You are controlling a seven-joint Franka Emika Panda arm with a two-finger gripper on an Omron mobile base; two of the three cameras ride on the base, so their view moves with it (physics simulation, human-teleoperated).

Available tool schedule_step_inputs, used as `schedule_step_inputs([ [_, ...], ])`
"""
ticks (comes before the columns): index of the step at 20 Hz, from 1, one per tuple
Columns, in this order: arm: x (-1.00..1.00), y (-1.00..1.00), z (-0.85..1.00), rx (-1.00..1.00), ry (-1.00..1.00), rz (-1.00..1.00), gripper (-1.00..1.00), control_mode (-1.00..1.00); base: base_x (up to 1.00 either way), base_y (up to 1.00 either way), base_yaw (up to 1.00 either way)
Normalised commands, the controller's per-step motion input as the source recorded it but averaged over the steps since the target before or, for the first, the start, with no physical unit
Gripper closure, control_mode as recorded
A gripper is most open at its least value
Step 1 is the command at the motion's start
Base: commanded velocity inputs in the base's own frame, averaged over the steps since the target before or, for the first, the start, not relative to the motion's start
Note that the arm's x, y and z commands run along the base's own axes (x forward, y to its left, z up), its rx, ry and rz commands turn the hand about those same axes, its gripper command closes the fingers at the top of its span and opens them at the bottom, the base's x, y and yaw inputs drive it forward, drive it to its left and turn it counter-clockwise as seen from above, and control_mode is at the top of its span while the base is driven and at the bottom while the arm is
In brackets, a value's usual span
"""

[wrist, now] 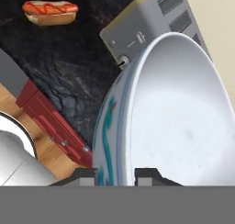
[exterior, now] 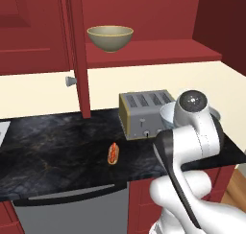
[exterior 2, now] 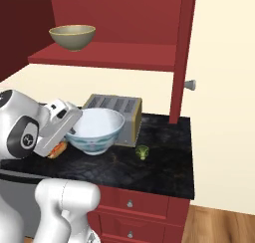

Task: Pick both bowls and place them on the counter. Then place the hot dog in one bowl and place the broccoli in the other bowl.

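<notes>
The black worktop [exterior 2: 164, 170] carries a toaster [exterior: 141, 114], and just in front of it my end effector [wrist: 115, 173] is clamped on the rim of the white bowl [exterior 2: 94, 130], one finger inside, one outside. The tan bowl [exterior: 110, 38] sits on the red shelf [exterior: 153, 53]. The hot dog [exterior: 113, 153] and the broccoli [exterior 2: 143, 152] lie on the worktop, well apart.
</notes>
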Motion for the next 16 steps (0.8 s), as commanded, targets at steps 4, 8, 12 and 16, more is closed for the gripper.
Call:
schedule_step_inputs([
  [4, 0.08, 0.24, -0.59, 0.00, 0.09, 0.00, 1.00, -1.00, 0.00, 0.00, 0.00],
  [8, 0.00, 0.01, -0.37, 0.00, 0.06, 0.01, 1.00, -1.00, 0.00, 0.00, 0.00],
  [12, 0.20, 0.10, -0.50, 0.01, 0.00, 0.00, 1.00, -1.00, 0.00, 0.00, 0.00],
  [16, 0.30, 0.04, -0.55, 0.04, 0.00, 0.00, 1.00, -1.00, 0.00, 0.00, 0.00],
])
